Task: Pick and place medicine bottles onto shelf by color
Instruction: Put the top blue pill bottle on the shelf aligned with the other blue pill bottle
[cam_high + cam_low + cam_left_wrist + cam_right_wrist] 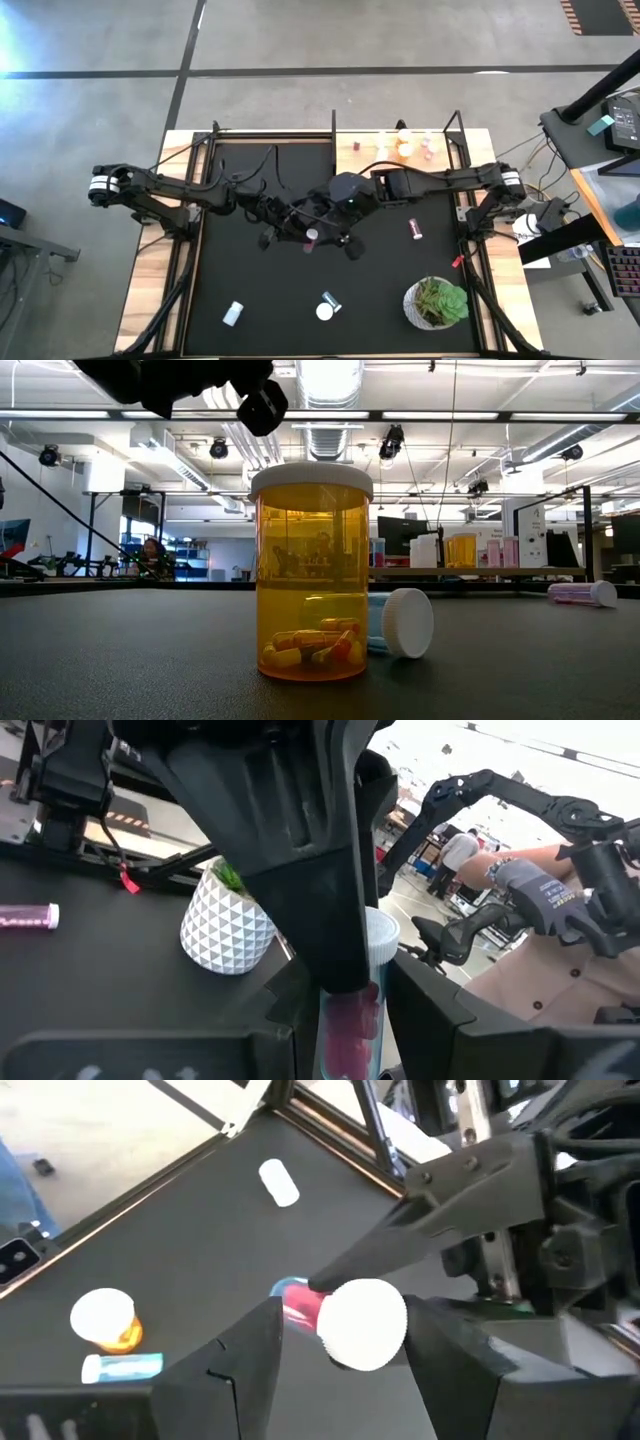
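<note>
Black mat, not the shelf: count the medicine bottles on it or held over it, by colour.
orange bottle: 1
clear-blue bottle: 2, one lying, one held aloft
white bottle: 1
pink-red bottle: 1
Total: 5

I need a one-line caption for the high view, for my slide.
Both grippers, left and right, meet mid-mat on one clear-blue bottle; other bottles lie scattered, several already on the shelf.
</note>
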Available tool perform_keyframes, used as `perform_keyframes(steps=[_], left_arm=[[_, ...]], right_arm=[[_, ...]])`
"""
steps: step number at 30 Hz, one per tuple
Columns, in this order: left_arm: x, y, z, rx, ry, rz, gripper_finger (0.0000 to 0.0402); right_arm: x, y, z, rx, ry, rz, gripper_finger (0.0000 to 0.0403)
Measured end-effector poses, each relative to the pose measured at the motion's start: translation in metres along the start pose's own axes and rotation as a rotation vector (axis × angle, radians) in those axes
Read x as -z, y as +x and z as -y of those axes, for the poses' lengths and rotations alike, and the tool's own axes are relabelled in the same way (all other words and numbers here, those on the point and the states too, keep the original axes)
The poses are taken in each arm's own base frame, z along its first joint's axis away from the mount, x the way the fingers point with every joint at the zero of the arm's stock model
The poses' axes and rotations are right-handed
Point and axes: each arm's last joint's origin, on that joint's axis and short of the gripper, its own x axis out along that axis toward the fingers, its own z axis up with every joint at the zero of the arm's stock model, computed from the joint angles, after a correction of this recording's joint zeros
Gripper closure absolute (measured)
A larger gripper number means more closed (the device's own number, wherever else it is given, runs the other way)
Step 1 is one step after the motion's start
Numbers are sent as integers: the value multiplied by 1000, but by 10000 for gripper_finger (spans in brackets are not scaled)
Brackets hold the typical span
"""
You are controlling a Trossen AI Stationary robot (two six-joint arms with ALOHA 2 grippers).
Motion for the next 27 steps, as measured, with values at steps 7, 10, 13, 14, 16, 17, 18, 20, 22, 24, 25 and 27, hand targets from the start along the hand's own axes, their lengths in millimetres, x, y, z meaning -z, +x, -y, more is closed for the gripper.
perform_keyframes(steps=[7, 10, 13, 14, 16, 17, 18, 20, 22, 24, 25, 27], left_arm=[[1, 0, 0, -1, -3, -4, 319], [1, 0, 0, 0, -2, -3, 319], [1, 0, 0, -1, -2, -2, 319], [1, 0, 0, -1, -2, -2, 319], [1, 0, 0, -1, -2, -2, 319], [1, 0, 0, -1, -2, -2, 319], [1, 0, 0, -1, -2, -3, 319], [1, 0, 0, -1, -2, -3, 319], [0, 0, 0, 0, -1, -2, 319], [0, 0, 0, 0, -3, -2, 319], [0, 0, 0, 0, -16, -1, 319], [0, 0, 0, -1, -59, -1, 319]], right_arm=[[1, 3, 0, -16, -14, 3, 212], [1, 3, 0, -16, -11, 3, 219], [1, 3, 0, -15, -6, 4, 234], [1, 3, 0, -14, -6, 4, 241], [1, 3, 0, -14, 1, 4, 256], [1, 3, 1, -13, 6, 4, 263], [1, 3, 1, -14, 14, 3, 270], [1, 3, 0, -16, 23, 3, 282], [1, 3, 0, -17, 24, 3, 289], [1, 3, 0, -17, 25, 3, 290], [2, 3, 0, -17, 29, 2, 290], [2, 3, 0, -18, 41, 2, 289]])
